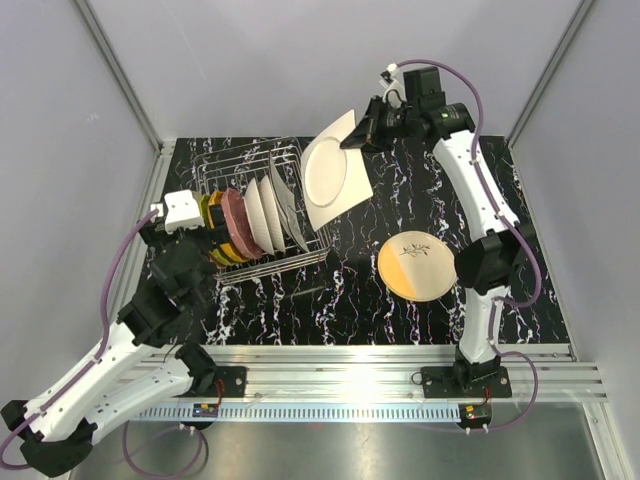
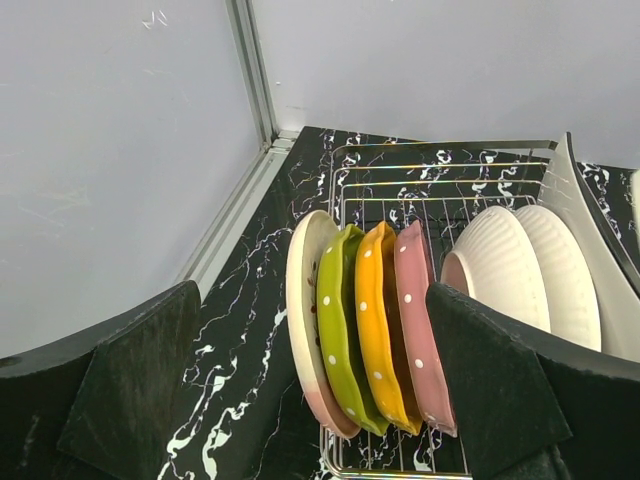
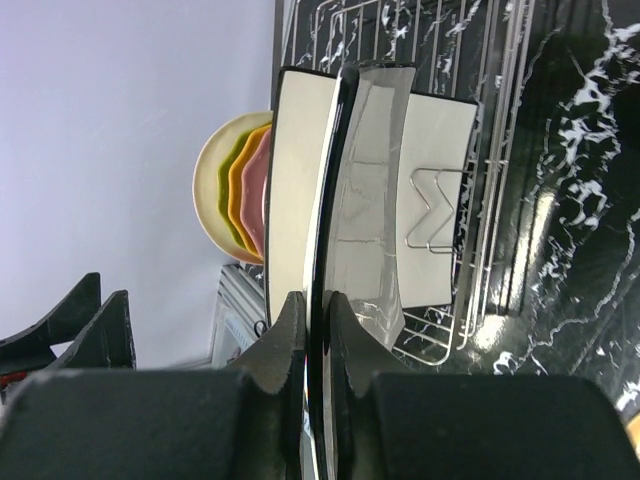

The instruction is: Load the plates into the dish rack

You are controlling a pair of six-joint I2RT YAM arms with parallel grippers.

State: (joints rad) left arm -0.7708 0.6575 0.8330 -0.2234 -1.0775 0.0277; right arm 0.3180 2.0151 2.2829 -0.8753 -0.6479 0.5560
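Black marble table (image 1: 350,310) holds the dish rack (image 1: 250,160), above whose right end the right gripper (image 3: 315,330) pinches a square white plate (image 1: 335,175) by its rim; lower it edge-first into a free slot, left gripper (image 1: 200,235) spread wide.

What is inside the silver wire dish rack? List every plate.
On edge in the silver wire rack: a cream plate, a lime-green scalloped plate, an orange one, a pink one, two ribbed white plates, a grey squarish plate. Their overlapped faces are hidden.
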